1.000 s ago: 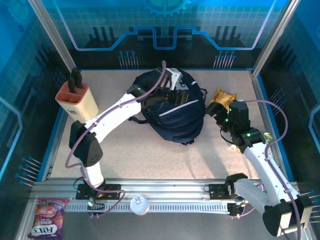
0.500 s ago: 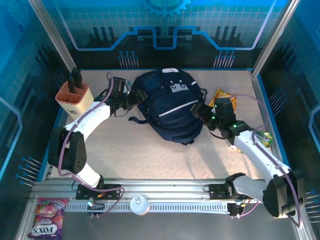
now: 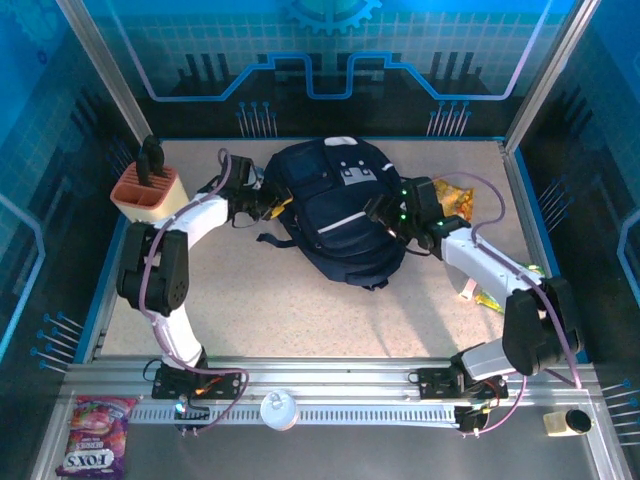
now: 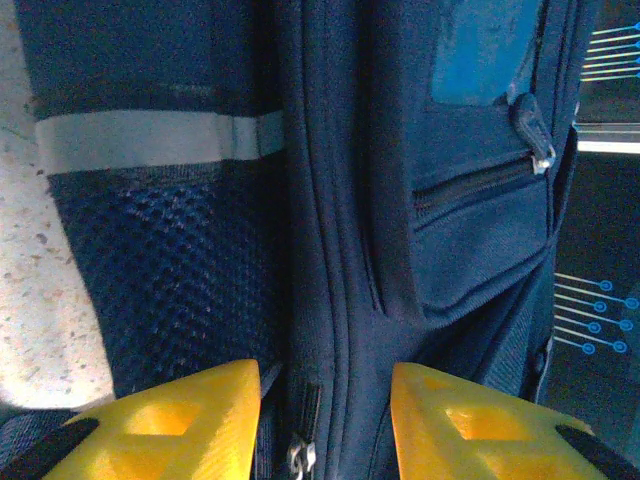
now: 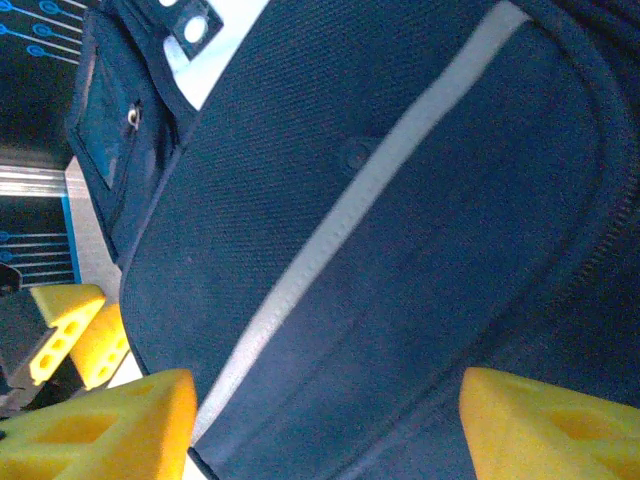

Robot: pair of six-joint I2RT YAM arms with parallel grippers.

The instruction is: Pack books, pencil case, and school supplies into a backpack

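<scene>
The dark navy backpack [image 3: 340, 215] lies flat mid-table, its white stripe [image 5: 330, 235] facing up. My left gripper [image 3: 276, 206] is against the bag's left side. In the left wrist view this gripper [image 4: 325, 372] is open, its yellow fingers [image 4: 200, 420] either side of a zip seam with a metal zip pull [image 4: 297, 455] between them. My right gripper [image 3: 384, 214] presses on the bag's right side. In the right wrist view that gripper [image 5: 328, 385] is wide open over the striped front panel. A small pink stick-like item [image 3: 465, 292] lies at the right. Books and pencil case are out of view.
A peach knife block [image 3: 150, 192] stands at the back left. A crinkly yellow-orange snack bag [image 3: 455, 196] lies behind the right arm, and a green item [image 3: 495, 298] near the right edge. A sweets bag [image 3: 95, 447] lies beyond the front rail.
The left gripper has moved right to the backpack's side and its jaws have narrowed. The right gripper has moved left onto the bag's right side, its jaws slightly narrower.
</scene>
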